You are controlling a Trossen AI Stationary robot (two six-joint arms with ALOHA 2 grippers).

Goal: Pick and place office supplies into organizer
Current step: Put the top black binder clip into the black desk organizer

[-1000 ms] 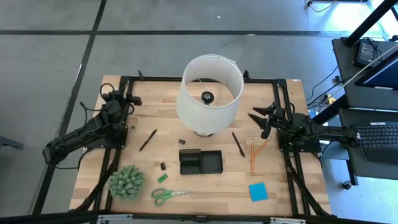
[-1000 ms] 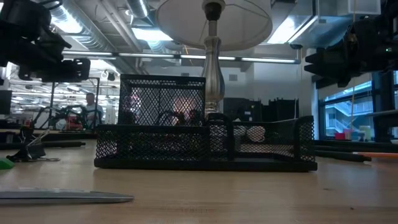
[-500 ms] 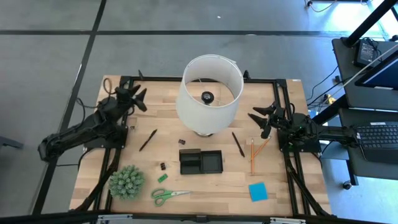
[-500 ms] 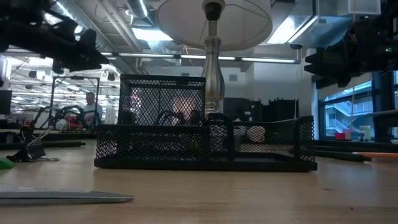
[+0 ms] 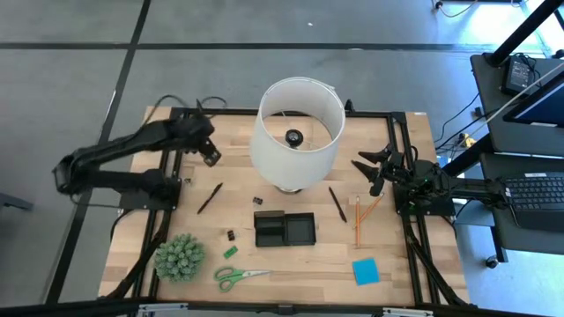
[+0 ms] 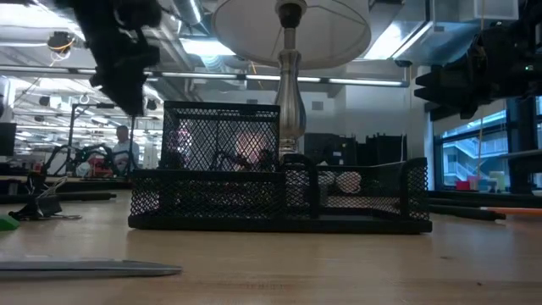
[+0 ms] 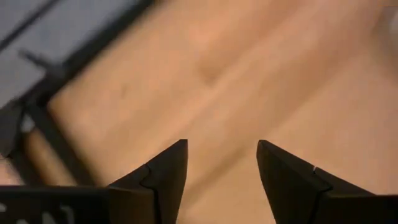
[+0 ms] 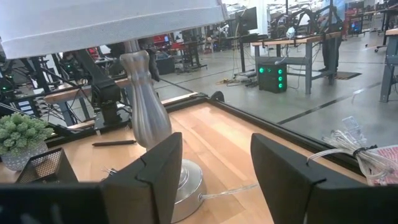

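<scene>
Above the table's far left corner, the left gripper [image 5: 210,155] hangs open and empty — a reach just starting, by my read.

From the high view, using the organizer [image 5: 285,229] as landmark: nothing sits in its two compartments. One pen [image 5: 209,198] lies to its left, a second pen [image 5: 337,203] just right of it, two orange pencils [image 5: 357,220] beyond that, one blue sticky-note pad [image 5: 366,270] right and nearer, one pair of scissors [image 5: 241,276] and one green eraser [image 5: 230,252] left and nearer. The right gripper [image 5: 369,167] waits far right, spread and empty. Low view: the organizer's mesh wall shows no supplies inside. Left wrist view: fingers [image 7: 163,180] apart over bare wood. Next, I'd judge, descend on the left pen and close across its shaft.
</scene>
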